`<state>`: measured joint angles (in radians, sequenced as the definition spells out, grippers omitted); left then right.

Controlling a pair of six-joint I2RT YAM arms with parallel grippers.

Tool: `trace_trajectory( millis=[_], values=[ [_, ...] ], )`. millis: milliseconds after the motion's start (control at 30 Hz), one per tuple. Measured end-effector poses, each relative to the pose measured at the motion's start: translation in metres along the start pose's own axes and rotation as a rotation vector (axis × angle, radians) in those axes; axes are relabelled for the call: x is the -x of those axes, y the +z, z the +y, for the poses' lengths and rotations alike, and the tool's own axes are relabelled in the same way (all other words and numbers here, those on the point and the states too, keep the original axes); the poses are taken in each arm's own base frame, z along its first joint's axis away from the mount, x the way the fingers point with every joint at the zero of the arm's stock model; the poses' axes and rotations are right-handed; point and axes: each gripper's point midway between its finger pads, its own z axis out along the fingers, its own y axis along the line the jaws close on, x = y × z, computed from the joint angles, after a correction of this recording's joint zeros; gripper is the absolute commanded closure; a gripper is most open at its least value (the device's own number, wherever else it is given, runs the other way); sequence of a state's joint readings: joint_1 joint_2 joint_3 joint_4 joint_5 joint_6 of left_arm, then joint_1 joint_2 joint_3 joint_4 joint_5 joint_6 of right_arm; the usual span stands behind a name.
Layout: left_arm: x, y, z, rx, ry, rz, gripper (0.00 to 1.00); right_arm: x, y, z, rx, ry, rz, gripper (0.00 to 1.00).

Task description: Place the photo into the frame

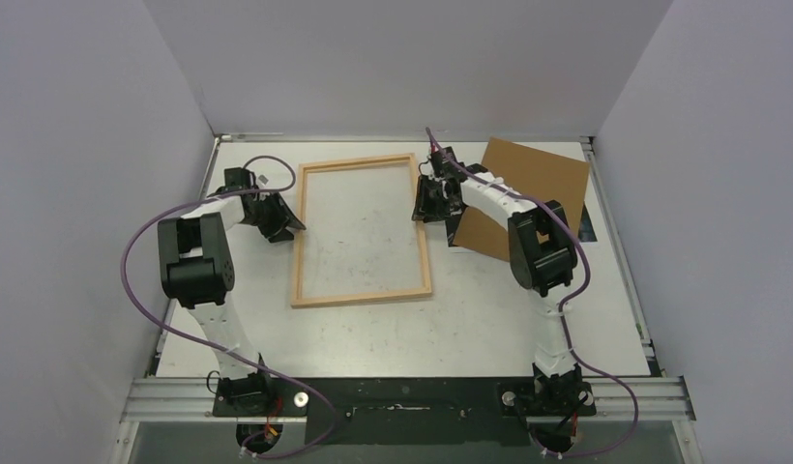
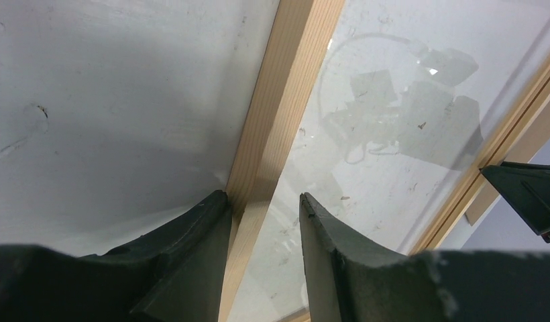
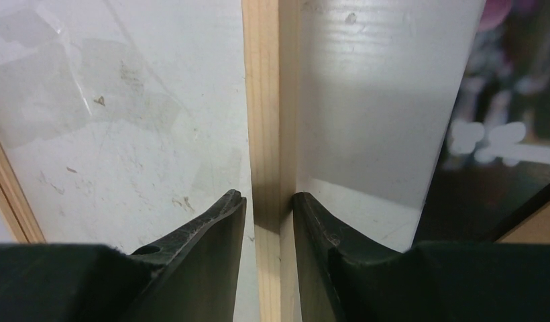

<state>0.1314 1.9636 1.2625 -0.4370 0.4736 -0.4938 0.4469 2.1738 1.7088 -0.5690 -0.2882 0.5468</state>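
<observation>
The light-wood frame (image 1: 362, 296) lies flat at the table's middle with a clear pane inside it. My left gripper (image 1: 284, 220) is open astride its left rail (image 2: 286, 80); one finger touches the rail and the other rests over the pane. My right gripper (image 1: 426, 198) is open astride the right rail (image 3: 269, 100), its jaws close on both sides with a thin gap on the pane side. The photo (image 3: 500, 134) shows in the right wrist view, as a dark glossy blurred sheet right of the rail, partly under the brown board.
The brown backing board (image 1: 533, 179) lies tilted at the back right, beside my right arm; its corner shows in the right wrist view (image 3: 537, 231). White walls enclose the table on three sides. My right gripper's finger shows at the left wrist view's right edge (image 2: 527, 194).
</observation>
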Motion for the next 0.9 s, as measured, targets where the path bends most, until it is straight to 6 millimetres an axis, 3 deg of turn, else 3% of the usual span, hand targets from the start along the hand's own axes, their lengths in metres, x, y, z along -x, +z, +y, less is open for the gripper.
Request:
trace_trajectory(
  millis=[100,267,567,767,900],
  values=[
    [0.003,0.002,-0.001,-0.002,-0.003,-0.002,0.6,0.009,0.005,-0.001,0.003,0.02,-0.019,0.64],
    [0.003,0.003,-0.001,-0.001,-0.016,0.0,0.59,0.008,0.012,-0.004,-0.006,0.05,-0.012,0.59],
    [0.001,-0.004,0.0,-0.019,0.003,0.032,0.46,-0.003,0.014,-0.006,0.005,0.052,0.013,0.48],
    [0.003,-0.021,0.017,0.037,0.001,0.024,0.36,-0.006,-0.012,-0.023,-0.058,0.04,-0.002,0.47],
    [0.018,-0.047,0.019,0.094,0.039,-0.029,0.35,0.027,-0.048,-0.044,-0.112,0.062,-0.114,0.43]
  ],
)
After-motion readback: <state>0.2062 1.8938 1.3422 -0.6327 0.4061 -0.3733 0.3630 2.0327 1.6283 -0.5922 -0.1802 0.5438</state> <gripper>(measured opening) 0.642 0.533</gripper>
